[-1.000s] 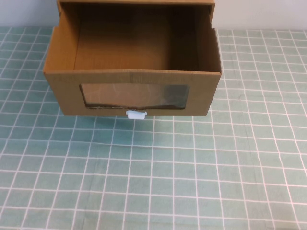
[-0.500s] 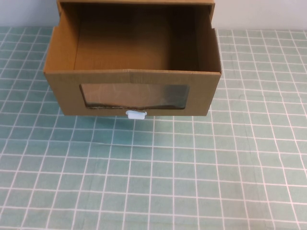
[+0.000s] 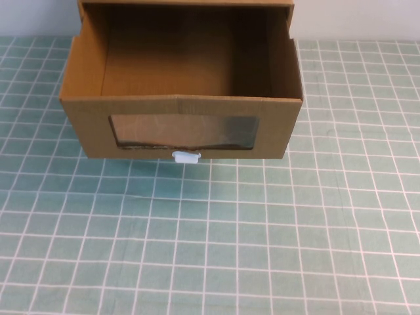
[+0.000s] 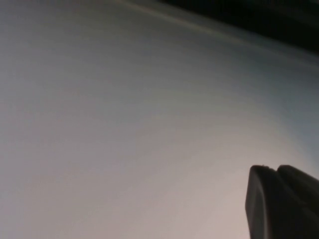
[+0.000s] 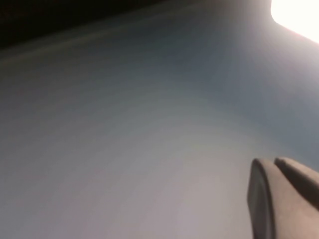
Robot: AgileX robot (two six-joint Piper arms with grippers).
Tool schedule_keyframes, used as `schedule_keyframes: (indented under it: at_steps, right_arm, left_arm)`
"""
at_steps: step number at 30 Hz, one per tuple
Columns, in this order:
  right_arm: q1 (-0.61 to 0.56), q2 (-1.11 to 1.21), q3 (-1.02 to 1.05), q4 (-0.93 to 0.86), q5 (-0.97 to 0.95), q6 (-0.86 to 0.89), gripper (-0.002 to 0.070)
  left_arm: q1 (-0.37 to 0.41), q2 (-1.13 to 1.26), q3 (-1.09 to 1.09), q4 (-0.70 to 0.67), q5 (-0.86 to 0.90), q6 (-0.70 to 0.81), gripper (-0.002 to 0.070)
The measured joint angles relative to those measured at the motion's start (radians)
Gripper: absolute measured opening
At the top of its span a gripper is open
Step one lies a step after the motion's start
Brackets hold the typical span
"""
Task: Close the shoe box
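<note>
- Scanning from the near edge of the counter (image 3: 210, 262): the green gridded surface carried nothing in front of the box; neither arm appeared in the high view.
- Left gripper (image 4: 279, 199) showed only as a dark tip in its own wrist view, against a blank pale surface. Whether its jaws were wide or narrow: cannot tell.
- Right gripper (image 5: 281, 196) showed the same way in its wrist view, a dark tip against a pale surface with a bright patch at one corner. Jaw state: cannot tell.
- Neither wrist view included the shoe box (image 3: 182, 125), so which arm was nearer could not be judged; the box sat about centre between the two sides.
- Shoe box stood at the far half of the counter, drawer pulled out toward the robot, interior open and apparently empty.
- Front panel faced the robot, clear window (image 3: 184, 131) across it, white pull tab (image 3: 186, 156) just below, at the panel's lower edge.
- Outer sleeve (image 3: 187, 3) lay farthest, at the back edge.
- Judgement: drawer travel ran near-to-far, so closing called for a push on the front panel straight away from the robot.
</note>
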Motion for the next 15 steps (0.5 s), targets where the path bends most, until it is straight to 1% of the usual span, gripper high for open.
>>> schedule_keyframes:
  at_steps: [3,5,10,12,15]
  right_arm:
    - [0.0,0.0,-0.089,0.0,0.017,0.081,-0.0014]
    - [0.0,0.0,-0.193,-0.002,0.094,0.113,-0.0014]
    - [0.0,0.01,-0.5,0.039,0.415,0.187,-0.0014]
    - [0.0,0.044,-0.612,0.056,0.535,0.199,-0.0014]
    - [0.0,0.133,-0.788,0.075,0.773,0.206,-0.0014]
  left_arm:
    - [0.0,-0.002,-0.099,-0.026,0.009,-0.028,-0.0004]
    - [0.0,-0.002,-0.206,-0.045,0.096,-0.032,-0.0003]
    - [0.0,0.02,-0.492,-0.057,0.461,-0.029,-0.0004]
    - [0.0,0.064,-0.58,-0.057,0.568,-0.015,-0.0004]
    - [0.0,0.159,-0.691,-0.057,0.708,-0.005,-0.0004]
